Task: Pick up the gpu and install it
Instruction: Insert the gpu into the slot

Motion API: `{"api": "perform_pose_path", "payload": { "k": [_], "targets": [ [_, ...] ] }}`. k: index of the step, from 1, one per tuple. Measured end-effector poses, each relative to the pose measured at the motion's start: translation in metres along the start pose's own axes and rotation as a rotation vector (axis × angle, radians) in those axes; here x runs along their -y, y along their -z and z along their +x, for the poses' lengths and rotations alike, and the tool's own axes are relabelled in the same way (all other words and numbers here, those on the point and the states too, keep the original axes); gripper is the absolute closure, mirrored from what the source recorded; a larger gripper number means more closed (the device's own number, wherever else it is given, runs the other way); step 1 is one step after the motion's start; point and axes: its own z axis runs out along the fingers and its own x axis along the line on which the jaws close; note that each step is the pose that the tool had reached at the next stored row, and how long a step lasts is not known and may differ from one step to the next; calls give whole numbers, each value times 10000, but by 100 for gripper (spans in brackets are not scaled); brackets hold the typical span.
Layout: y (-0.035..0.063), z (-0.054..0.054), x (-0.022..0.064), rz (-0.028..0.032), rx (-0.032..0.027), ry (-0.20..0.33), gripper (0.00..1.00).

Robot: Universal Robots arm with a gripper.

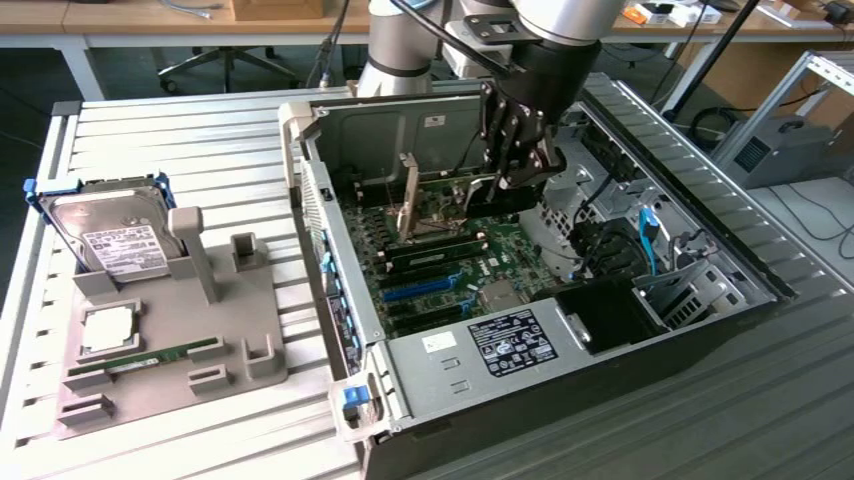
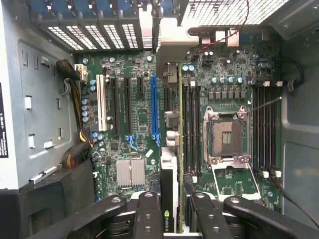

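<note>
My gripper [image 1: 514, 170] reaches down into the open computer case [image 1: 400, 400], over the motherboard [image 1: 461, 275]. The gpu [image 2: 169, 164] is seen edge-on in the wrist view, a thin black card with a green logo near my fingers [image 2: 149, 214]. Its silvery bracket end [image 2: 172, 45] points toward the case's slotted rear wall. My gripper [image 2: 175, 199] is shut on the card from both sides. The card hangs just beside the long blue slot [image 2: 154, 107], between it and the memory slots [image 2: 192, 124]. In the exterior view the gpu [image 1: 434, 210] shows below my fingers, above the board.
An open CPU socket [image 2: 227, 134] lies past the memory slots. Cables [image 2: 75, 144] and a drive bay crowd one side of the case. On the exterior view's left, a grey stand [image 1: 174, 340] holds a hard drive [image 1: 114, 235], a processor [image 1: 107, 328] and a green memory stick [image 1: 140, 358].
</note>
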Motion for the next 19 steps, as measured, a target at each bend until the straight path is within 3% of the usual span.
{"api": "perform_pose_path", "payload": {
  "k": [4,19],
  "targets": [
    [-10,1,-1,1,2,0,72],
    [-326,7,-18,0,0,-1,72]
  ]
}}
